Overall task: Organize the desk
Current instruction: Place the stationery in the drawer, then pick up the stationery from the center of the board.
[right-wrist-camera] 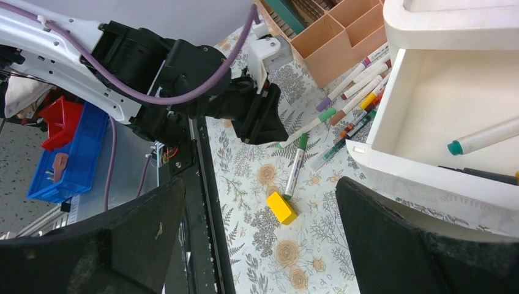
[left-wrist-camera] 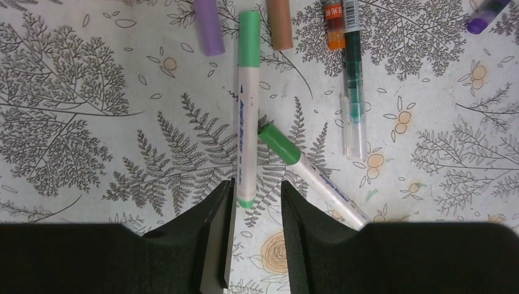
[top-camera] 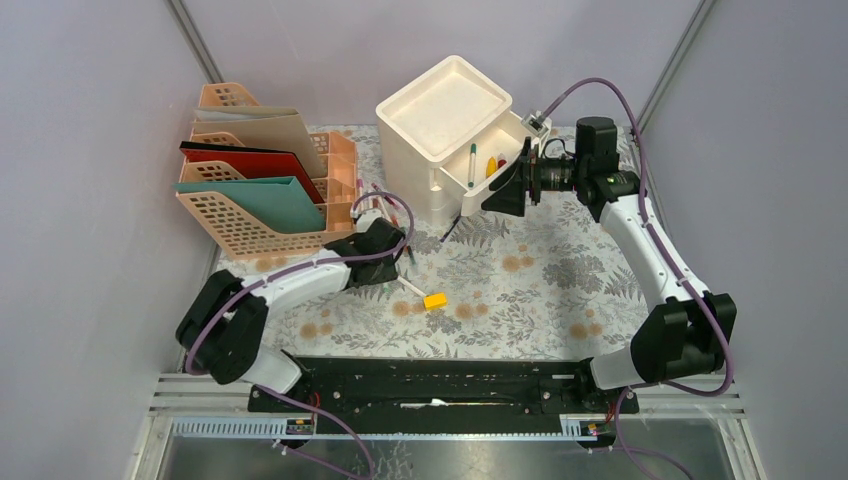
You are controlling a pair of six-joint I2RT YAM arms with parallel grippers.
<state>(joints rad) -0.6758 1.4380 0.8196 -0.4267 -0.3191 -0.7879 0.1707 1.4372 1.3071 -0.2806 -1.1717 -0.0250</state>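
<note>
Desk (top-camera: pixel 540 290), covered in fern-and-flower cloth, lay flat with its long axis running left to right, parallel to the black rail (top-camera: pixel 430 385) at its near edge. A white drawer box (top-camera: pixel 440 110) stood at the middle of its far side. Left of the box, a peach file rack (top-camera: pixel 260 190) held folders upright.

By the box's left front corner pens lay scattered on the cloth. There the left gripper (left-wrist-camera: pixel 257 190) sat low, its fingers (left-wrist-camera: pixel 214 233) narrowed on either side of the butt end of a white marker (left-wrist-camera: pixel 247 122), whose green cap pointed away from the arm. One finger looked to touch the barrel and a sliver of cloth showed beside the other; whether they pinched it could not be told. A second green-capped marker (left-wrist-camera: pixel 312 177) lay slantwise, its cap just beside the first's barrel. A purple cap (left-wrist-camera: pixel 209 27), a brown one (left-wrist-camera: pixel 281 24) and a clear pen (left-wrist-camera: pixel 354 79) lay beyond.

In front of the box sat a yellow block (top-camera: pixel 435 300). At the box's right side the right gripper (top-camera: pixel 510 190) hung before the open drawer (right-wrist-camera: pixel 428 104), fingers spread wide and empty.
</note>
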